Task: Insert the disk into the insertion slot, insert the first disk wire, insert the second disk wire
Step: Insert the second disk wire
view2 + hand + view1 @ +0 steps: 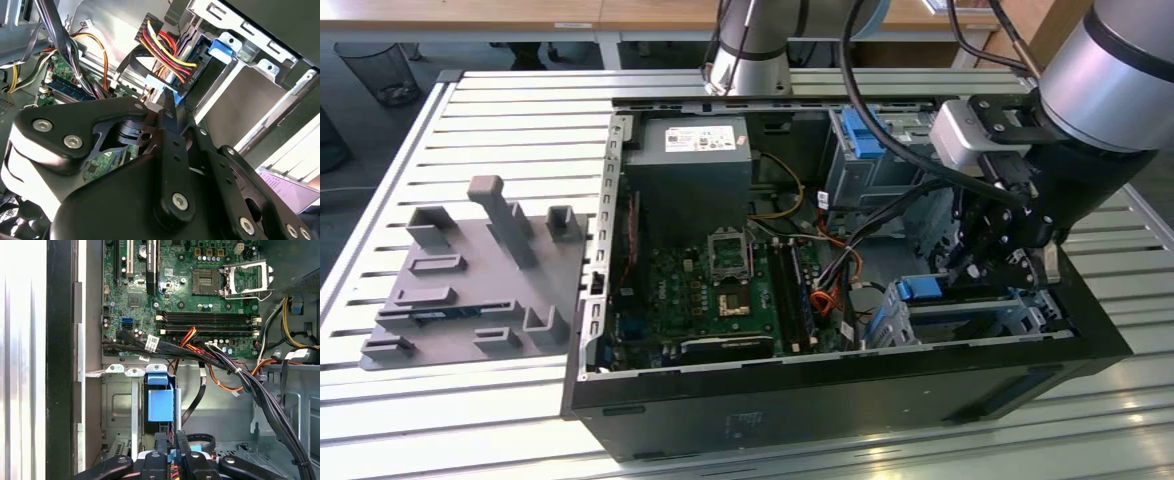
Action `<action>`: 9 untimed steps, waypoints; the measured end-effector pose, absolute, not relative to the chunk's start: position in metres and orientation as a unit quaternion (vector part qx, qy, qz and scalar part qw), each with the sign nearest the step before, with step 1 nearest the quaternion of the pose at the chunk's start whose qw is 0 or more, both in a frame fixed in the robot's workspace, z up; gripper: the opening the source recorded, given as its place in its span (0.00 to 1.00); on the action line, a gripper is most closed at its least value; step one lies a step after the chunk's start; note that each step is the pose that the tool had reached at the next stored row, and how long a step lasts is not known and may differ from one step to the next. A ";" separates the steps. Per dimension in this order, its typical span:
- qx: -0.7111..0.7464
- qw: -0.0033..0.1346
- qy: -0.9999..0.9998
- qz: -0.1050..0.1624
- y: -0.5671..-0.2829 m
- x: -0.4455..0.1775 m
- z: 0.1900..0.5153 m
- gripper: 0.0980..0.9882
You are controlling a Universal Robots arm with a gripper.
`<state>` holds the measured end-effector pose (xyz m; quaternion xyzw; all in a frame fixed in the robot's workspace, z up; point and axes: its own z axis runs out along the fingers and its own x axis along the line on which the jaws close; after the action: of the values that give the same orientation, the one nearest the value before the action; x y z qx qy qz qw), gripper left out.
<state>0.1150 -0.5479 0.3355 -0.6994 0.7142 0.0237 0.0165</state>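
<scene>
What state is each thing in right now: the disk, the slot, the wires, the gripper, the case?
Disk: seated in the insertion slot, blue frame showing.
Gripper: part open beside a wire connector, at the disk's end.
Computer case: side panel off, interior exposed.
CPU socket: empty, retention frame open.
Grey fixture: on the table beside the case, holding a memory stick.

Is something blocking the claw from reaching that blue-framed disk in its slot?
Nothing visible does. The gripper is right at the disk, which sits in the slot. Red, yellow and black wires lie close by the gripper's tip.
</scene>
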 end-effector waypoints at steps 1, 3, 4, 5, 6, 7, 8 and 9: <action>-0.699 0.017 0.714 0.024 -0.548 0.115 0.337 0.14; -0.699 0.017 0.714 0.024 -0.548 0.115 0.339 0.14; -0.699 0.016 0.714 0.024 -0.548 0.115 0.340 0.14; -0.699 0.017 0.714 0.024 -0.548 0.115 0.341 0.14; -0.699 0.017 0.714 0.024 -0.548 0.115 0.342 0.12; -0.699 0.017 0.714 0.024 -0.548 0.115 0.343 0.05; -0.699 0.016 0.714 0.024 -0.548 0.115 0.343 0.05; -0.699 0.017 0.714 0.024 -0.548 0.115 0.344 0.01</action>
<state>0.1150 -0.5479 0.3439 -0.6994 0.7142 0.0237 0.0165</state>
